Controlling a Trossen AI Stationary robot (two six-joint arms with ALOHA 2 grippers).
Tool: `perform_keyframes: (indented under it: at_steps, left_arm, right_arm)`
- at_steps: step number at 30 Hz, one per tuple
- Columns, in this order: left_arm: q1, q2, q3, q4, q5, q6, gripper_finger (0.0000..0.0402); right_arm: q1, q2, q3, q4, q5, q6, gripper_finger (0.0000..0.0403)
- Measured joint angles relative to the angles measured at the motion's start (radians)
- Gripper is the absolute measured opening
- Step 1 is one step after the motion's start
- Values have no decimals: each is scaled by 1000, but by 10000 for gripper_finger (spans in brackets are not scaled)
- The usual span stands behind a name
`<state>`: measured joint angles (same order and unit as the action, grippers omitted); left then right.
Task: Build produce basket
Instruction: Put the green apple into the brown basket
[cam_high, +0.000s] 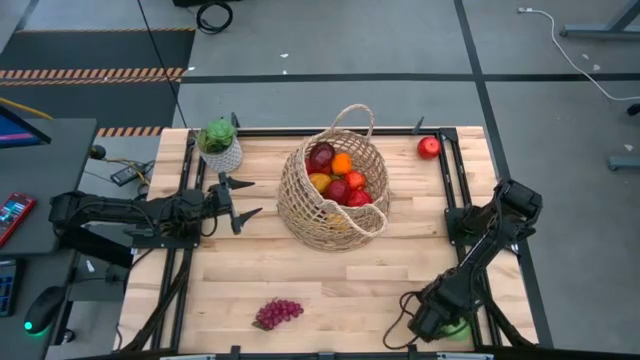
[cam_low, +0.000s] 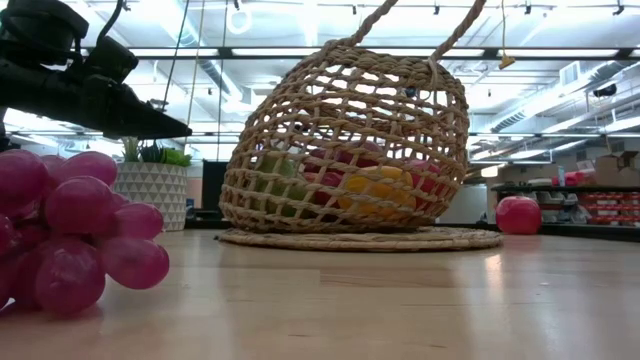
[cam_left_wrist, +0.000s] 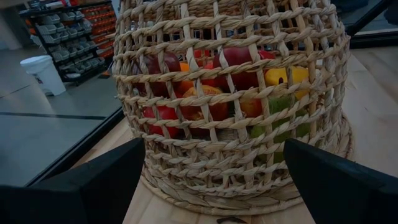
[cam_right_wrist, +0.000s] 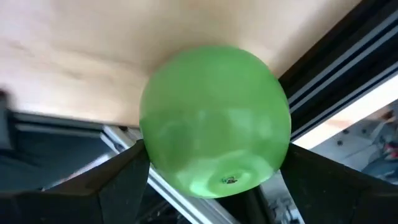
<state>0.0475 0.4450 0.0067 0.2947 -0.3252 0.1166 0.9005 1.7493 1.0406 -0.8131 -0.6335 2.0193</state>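
Note:
The wicker basket (cam_high: 335, 190) stands on its base mid-table, filled with red, orange and yellow produce (cam_left_wrist: 236, 62). My left gripper (cam_high: 240, 205) is open and level at the basket's left side, with the fingers (cam_left_wrist: 93, 186) apart and a short way from the weave. My right gripper (cam_high: 443, 325) is at the table's near right corner, shut on a green apple (cam_right_wrist: 214, 121). A red apple (cam_high: 428, 147) rests on the far right of the table. A purple grape bunch (cam_high: 278, 313) lies near the near edge. My right gripper pinches the green apple between its two fingers, one finger (cam_right_wrist: 127, 174) on each side of the fruit's lower half (cam_right_wrist: 155, 155). The fingers slant down from above. The apple sits over the table's edge beside the black rail; whether it rests on the wood I cannot tell.
A green plant in a white pot (cam_high: 218, 148) stands at the far left corner, just behind my left arm. Black frame rails (cam_high: 455, 180) run along the table's sides. Bare wood lies between the basket and the grapes.

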Motion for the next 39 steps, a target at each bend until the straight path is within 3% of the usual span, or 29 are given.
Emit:
perform_keyframes:
  at_steps: [10, 18, 31, 39]
  left_arm:
    - [0, 0, 0, 0, 0, 0, 390]
    - [0, 0, 0, 0, 0, 0, 390]
    - [0, 0, 0, 0, 0, 0, 390]
    - [0, 0, 0, 0, 0, 0, 390]
  right_arm:
    - [-92, 0, 155, -264, 174, -216, 345]
    - [-146, -58, 280, -338, 545, -358, 345]
    - [-200, -242, 384, -275, 865, -564, 345]
    - [-222, -373, 384, 27, 1051, -967, 345]
